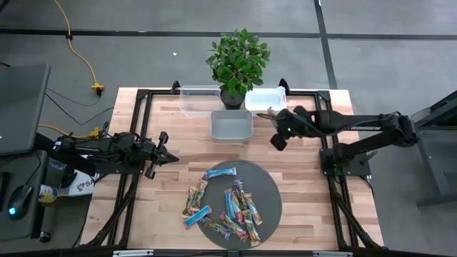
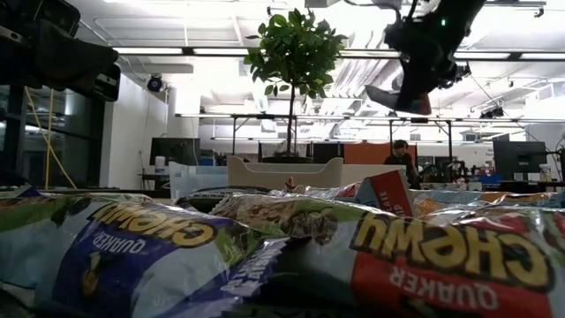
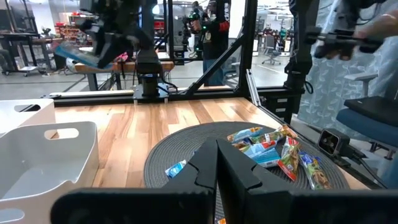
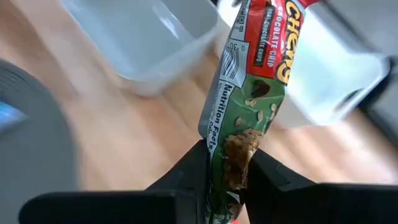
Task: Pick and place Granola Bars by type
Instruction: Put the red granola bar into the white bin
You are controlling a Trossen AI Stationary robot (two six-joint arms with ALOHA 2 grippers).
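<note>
Bars (image 1: 227,205) lay heaped on the round dark mat (image 1: 268,187) at the near side of the table (image 1: 171,135), blue, red and yellow-brown wrappers mixed, one blue bar (image 1: 221,173) lying apart toward the mat's far edge. The right gripper (image 1: 277,140) hung above the table beside the middle bin (image 1: 231,124), its fingers (image 4: 186,171) clamped on a red-and-green bar (image 4: 252,93) that stuck out beyond the fingertips, toward the right bin (image 1: 265,100). In the low view that gripper (image 2: 402,95) showed high up, well clear of the wrappers in the foreground. Three bins sat at the far side: the left bin (image 1: 200,100), the middle one nearer the mat, and the right one, with a potted plant (image 1: 237,61) between the outer two. The left gripper (image 1: 168,154) waited over the table's left part, fingers (image 3: 239,171) pressed together on nothing, pointing toward the mat.
</note>
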